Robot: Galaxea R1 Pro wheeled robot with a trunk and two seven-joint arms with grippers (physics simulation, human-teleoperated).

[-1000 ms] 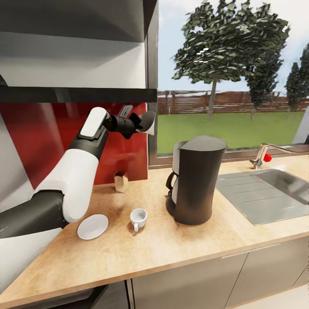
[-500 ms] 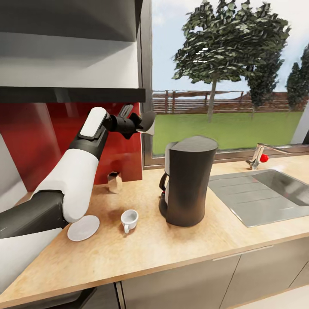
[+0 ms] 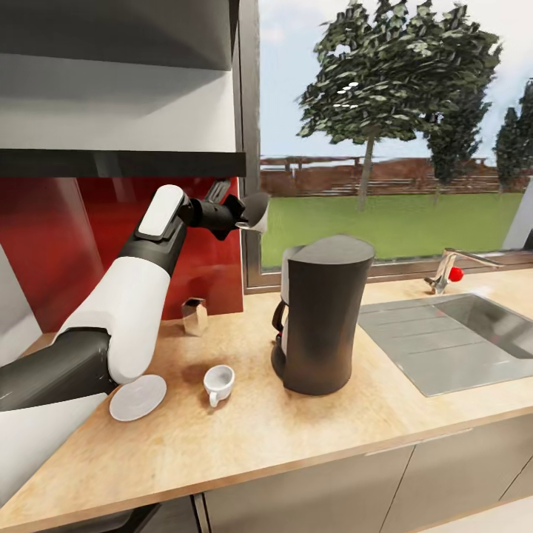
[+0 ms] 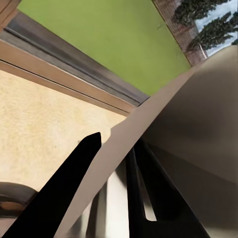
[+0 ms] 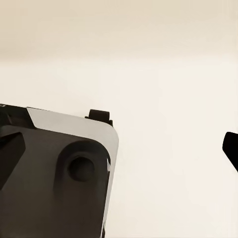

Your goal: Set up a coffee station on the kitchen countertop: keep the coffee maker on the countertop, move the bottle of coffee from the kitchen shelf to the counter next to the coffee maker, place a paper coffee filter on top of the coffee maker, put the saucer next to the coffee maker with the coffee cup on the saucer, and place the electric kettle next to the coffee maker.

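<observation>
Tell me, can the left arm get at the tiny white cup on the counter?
Probably yes: the tiny white cup stands uncovered on the wooden counter, the left claw raised nearby.

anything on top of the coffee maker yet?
No. The coffee maker has a bare dark lid. The left gripper holds a pale sheet, apparently the paper coffee filter, up and to the left of it.

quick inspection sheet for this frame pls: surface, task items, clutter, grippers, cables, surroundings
Surface: kitchen countertop, light wood-grain, over grey cabinets.
Job's things: coffee maker upright on the counter; coffee cup on the counter between it and the saucer, not on the saucer; paper coffee filter held above the counter; kitchen shelf.
Clutter: small metallic container by the red backsplash.
Grippers: left gripper shut on the filter; right cannot tell.
Cables: nothing seen.
Surroundings: sink, faucet, window with lawn and trees.
</observation>
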